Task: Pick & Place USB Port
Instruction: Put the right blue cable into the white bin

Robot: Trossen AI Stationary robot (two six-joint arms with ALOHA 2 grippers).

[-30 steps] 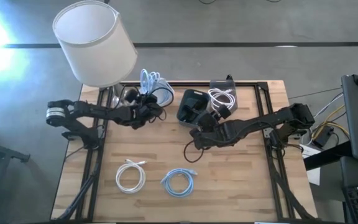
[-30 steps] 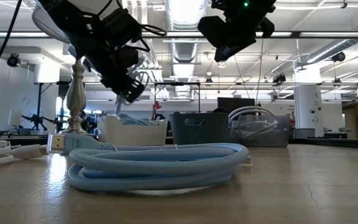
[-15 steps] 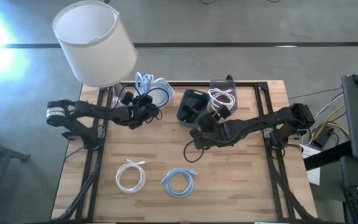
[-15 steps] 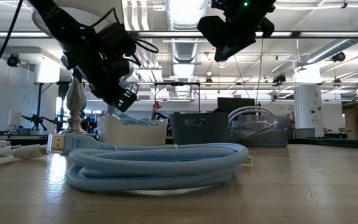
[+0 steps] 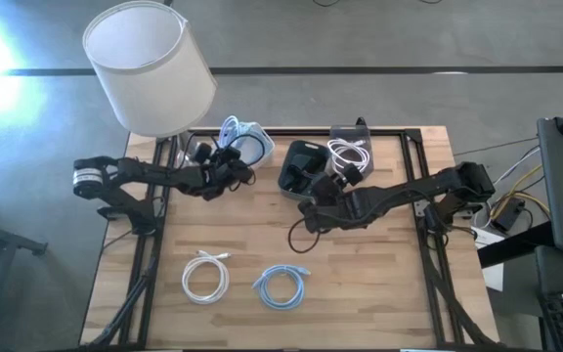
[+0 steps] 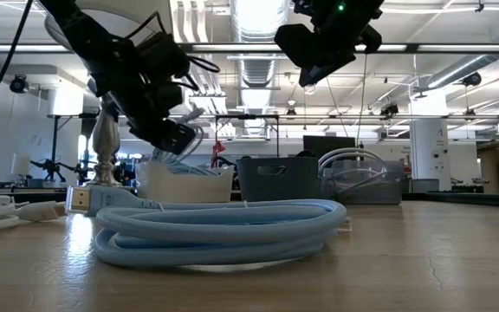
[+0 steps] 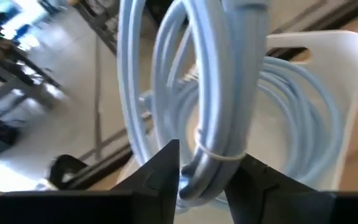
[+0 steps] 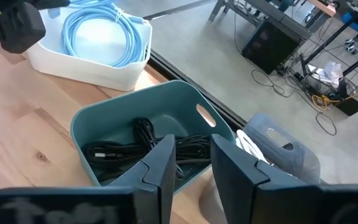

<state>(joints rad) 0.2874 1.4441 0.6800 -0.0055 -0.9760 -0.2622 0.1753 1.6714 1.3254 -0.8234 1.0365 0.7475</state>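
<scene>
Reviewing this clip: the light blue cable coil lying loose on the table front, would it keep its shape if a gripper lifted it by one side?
Probably mostly: the light blue cable coil looks bundled in neat loops. It would likely sag, since the cable is thin and flexible. Its loose connector end may dangle.

I'm looking at two dark, slim, jointed arms — the left arm (image 5: 154, 176) is showing a pale silver band near its base, the right arm (image 5: 409, 196) is all black. Thin black cables are looping beside both wrists — fingers (image 8: 160, 165) matte black.
</scene>
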